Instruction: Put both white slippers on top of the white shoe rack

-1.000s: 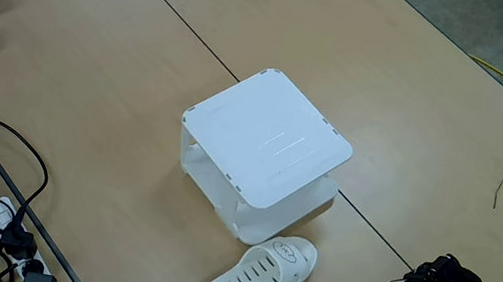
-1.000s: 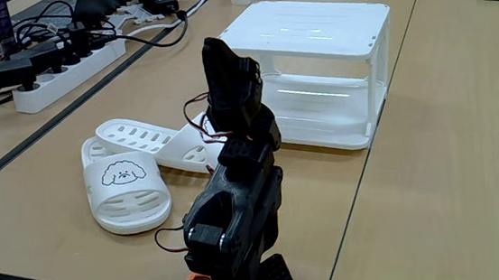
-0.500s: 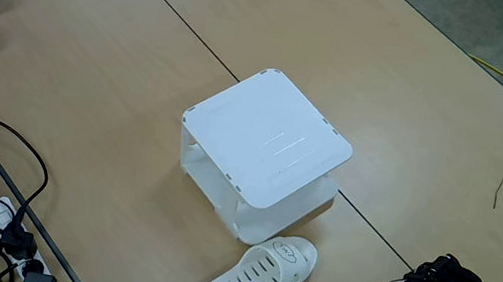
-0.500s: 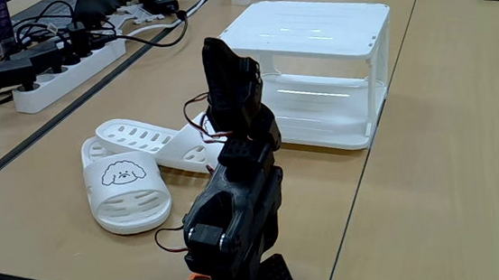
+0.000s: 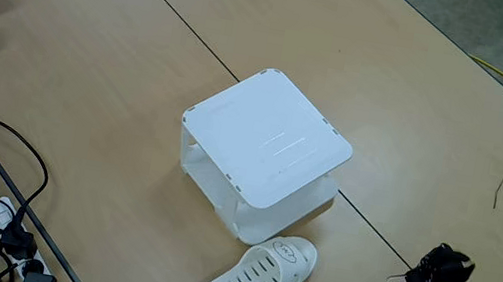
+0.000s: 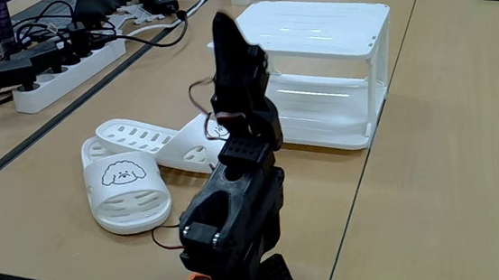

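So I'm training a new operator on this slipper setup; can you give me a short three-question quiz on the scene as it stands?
1. True or false: the white shoe rack's top is bare.
2. Where are both white slippers? A) on the rack B) on the table beside the rack C) in the gripper
3. In the low fixed view, what white item lies at the upper left, with black cables plugged in?

Key: 1 true. 2 B. 3 the power strip.

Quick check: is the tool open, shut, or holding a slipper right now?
Tool: raised in front of the white shoe rack, seen from behind; open or shut cannot be told. Both white slippers lie on the table.
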Tool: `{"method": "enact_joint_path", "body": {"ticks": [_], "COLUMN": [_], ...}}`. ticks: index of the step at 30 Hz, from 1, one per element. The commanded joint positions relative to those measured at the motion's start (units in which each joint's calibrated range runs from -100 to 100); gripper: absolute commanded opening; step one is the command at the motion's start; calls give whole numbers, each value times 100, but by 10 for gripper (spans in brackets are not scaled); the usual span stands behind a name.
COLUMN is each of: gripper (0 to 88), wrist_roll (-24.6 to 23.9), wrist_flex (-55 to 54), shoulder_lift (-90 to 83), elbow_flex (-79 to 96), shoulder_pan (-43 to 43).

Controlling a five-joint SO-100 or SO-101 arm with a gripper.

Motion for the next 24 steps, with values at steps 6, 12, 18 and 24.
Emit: {"method": "enact_joint_path", "body": {"ticks": [6, 12, 18, 24], "gripper": [7, 7, 7, 7], "wrist_roll": [42, 42, 42, 42], "wrist_flex": [3815, 5886, 9337, 12469], "shoulder_lift": [1272, 3048, 3384, 3292], "elbow_flex": [-2184, -4341, -5649, -6018], "shoulder_pan": [965, 965, 965, 776]}}
